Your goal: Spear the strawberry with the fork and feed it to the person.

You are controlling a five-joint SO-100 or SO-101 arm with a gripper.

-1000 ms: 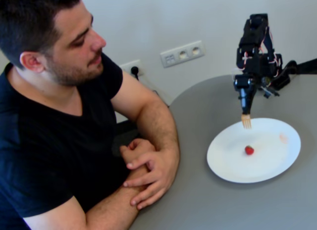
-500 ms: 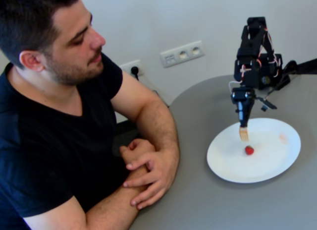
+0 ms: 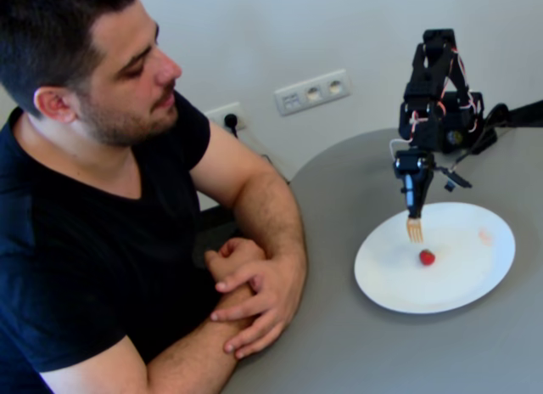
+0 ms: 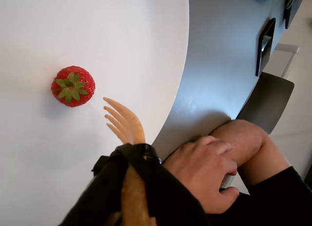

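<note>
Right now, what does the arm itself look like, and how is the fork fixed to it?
The arm is black and blocky, with thin white and red cables looped along its upper links. The pale orange-yellow fork has short tines; in the wrist view its handle is wrapped in black tape or cloth. No gripper fingers are distinguishable.

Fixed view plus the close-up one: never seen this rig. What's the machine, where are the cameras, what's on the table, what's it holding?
The machine is a small black tabletop robot arm. Its jaws cannot be made out; a pale orange fork is fastened to its tip with dark wrapping. The fixed view looks down from beside the table. The wrist view rides on the arm and looks along the fork, tines first. On the grey table sits a white plate with one small strawberry, leaves up in the wrist view. The fork's tines hang just beside the strawberry, not in it. The person sits at the table's edge, forearms crossed, watching.
</note>
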